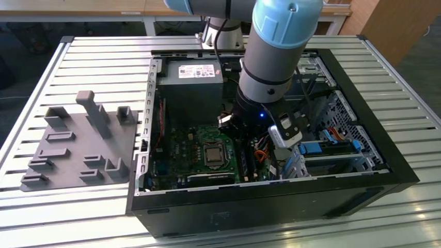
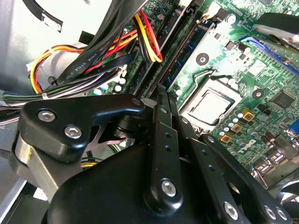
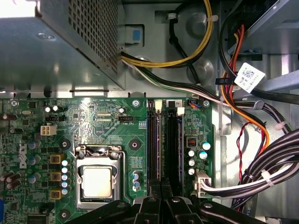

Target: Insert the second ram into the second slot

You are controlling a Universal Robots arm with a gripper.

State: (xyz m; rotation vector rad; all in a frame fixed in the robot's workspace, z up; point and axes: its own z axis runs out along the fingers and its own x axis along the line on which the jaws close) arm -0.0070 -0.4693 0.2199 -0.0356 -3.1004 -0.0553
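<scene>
Finds the gripper low over the memory slots, fingers drawn narrow, almost together; cannot tell whether anything is pinched. Places the second ram edge-on in a slot just beyond the fingertips, contact unclear. Leaves scant room: cable bundles on one flank, processor socket on the other. In the exterior view, rings the arm with case walls, grey fixture tray at 9 o'clock on the slatted table.

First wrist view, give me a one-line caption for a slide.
Wrist camera looking down on the green motherboard, its processor socket and the black memory slots, with the hand poised over them.
</scene>
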